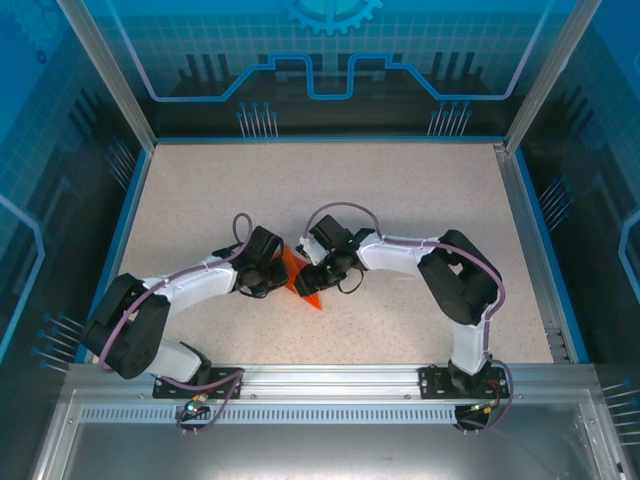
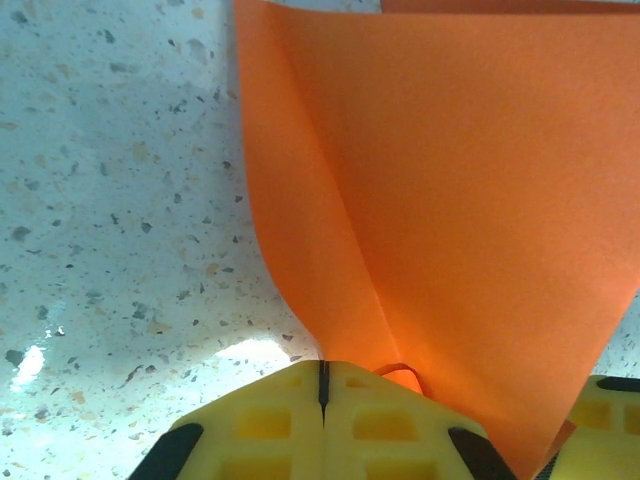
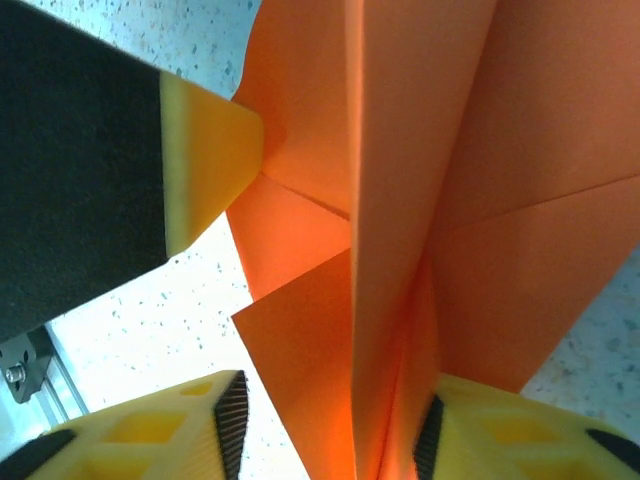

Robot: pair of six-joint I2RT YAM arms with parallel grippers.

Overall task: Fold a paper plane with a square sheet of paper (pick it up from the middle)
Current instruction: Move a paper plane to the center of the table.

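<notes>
The paper (image 1: 310, 295) is raised off the table (image 1: 420, 200) a little way out from the middle of the metal rail (image 1: 330, 378) that carries the two arms. It is already creased into a pointed shape with a fold down its centre.

The left tool (image 2: 322, 385), on the side of the rail's left end, has its jaws pressed fully together. The paper's left edge runs down to the seam between them, so it appears to be pinching the paper there. The right tool (image 3: 330, 420), on the side of the rail's right end, has its jaws partly apart with the folded layers hanging between them. The layers lie close to one pad and bare table shows beside the other, so it looks open rather than gripping.

The paper looks very light, thin and floppy. One flap bows outward under its own weight, and only the folded ridge looks at all stiff. It should crumple or tear if squeezed at a loose flap or pulled between both tools, and its smooth face could slip from a shallow pinch. The best hold is probably on the centre crease, where the layers stack.

Little else is about. The purple cables (image 1: 340, 208) loop above each wrist, on the side away from the rail. The blue walls (image 1: 330, 60) stand well apart from the rail. What crowds the work is the tools themselves, almost touching across the paper.
</notes>
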